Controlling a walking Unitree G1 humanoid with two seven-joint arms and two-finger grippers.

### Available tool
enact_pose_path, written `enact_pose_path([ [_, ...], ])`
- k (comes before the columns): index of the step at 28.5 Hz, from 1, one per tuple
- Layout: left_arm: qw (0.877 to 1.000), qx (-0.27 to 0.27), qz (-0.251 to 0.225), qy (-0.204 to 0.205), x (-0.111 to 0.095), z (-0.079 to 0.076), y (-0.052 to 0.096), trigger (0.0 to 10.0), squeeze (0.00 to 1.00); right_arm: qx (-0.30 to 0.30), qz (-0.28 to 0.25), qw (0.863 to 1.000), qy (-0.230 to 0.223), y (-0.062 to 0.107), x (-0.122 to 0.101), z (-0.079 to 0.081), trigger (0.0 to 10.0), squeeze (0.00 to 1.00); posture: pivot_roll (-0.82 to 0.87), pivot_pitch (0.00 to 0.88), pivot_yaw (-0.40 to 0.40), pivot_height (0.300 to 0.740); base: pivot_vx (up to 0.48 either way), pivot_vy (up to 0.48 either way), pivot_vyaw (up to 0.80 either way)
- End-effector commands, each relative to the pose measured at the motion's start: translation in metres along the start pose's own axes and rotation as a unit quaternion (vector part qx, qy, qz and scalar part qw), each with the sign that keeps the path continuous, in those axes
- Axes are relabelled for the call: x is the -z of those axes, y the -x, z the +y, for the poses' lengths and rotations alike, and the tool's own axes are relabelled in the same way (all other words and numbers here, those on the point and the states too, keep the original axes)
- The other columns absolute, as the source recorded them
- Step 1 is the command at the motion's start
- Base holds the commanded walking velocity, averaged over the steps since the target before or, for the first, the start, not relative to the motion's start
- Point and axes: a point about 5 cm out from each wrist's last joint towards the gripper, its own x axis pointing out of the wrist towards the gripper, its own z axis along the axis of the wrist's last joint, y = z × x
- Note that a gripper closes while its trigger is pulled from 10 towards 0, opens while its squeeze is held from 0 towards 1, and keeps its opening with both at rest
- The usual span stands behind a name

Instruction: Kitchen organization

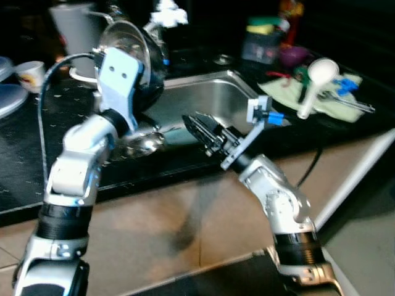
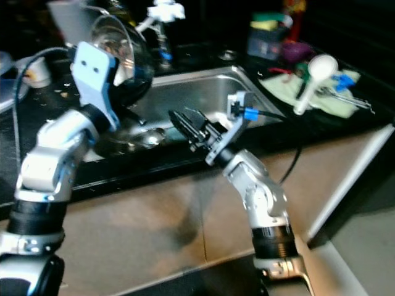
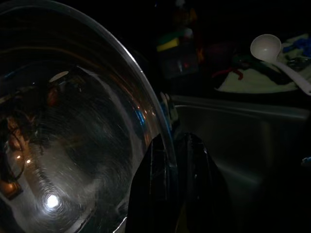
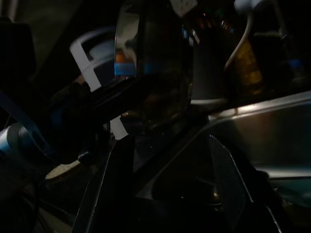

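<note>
Robot at a dark tabletop [image 1: 24,179] holds a steel bowl on edge over the sink's left rim.

The stainless sink [image 1: 216,102] is sunk in the black tabletop, with a pale green cloth [image 1: 321,98] to its right carrying a white ladle [image 1: 318,77] and blue-handled utensils [image 1: 345,83]. The steel mixing bowl [image 1: 133,55] is raised and tipped on its side just above the sink's left edge; the left gripper [image 3: 170,189] has its fingers [image 3: 199,194] closed on the bowl's rim, one inside and one outside. The right gripper [image 1: 200,132] hovers over the sink's front edge, fingers spread apart and holding nothing. A small cup [image 1: 31,74] stands far left.
</note>
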Motion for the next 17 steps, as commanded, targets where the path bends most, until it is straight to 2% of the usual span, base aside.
enact_pose_path([
  [1, 1.000, -0.014, -0.013, -0.011, -0.0066, 0.0114, 0.0020, 10.0, 0.00, -0.006, 0.003, 1.000, 0.006, -0.0021, 0.0006, 0.0025, 10.0, 0.00, 0.04, 0.000, 0.042, 0.740, 0.000, 0.000, 0.00],
  [7, 1.000, -0.015, -0.008, -0.009, -0.0038, 0.0106, 0.0019, 10.0, 0.00, -0.005, 0.007, 1.000, 0.011, -0.0009, 0.0010, 0.0016, 10.0, 0.00, 0.04, 0.000, 0.040, 0.740, 0.000, 0.000, 0.00],
  [15, 0.999, -0.026, -0.024, 0.015, -0.0051, 0.0074, 0.0011, 10.0, 0.00, -0.007, 0.009, 1.000, 0.010, 0.0000, 0.0015, 0.0023, 10.0, 0.00, 0.04, 0.000, 0.038, 0.740, 0.000, -0.436, 0.00],
  [17, 0.999, -0.029, -0.035, 0.020, -0.0080, 0.0073, 0.0009, 10.0, 0.00, -0.008, 0.009, 1.000, 0.009, 0.0003, 0.0019, 0.0025, 10.0, 0.00, 0.03, 0.000, 0.038, 0.740, 0.000, 0.000, 0.00],
])
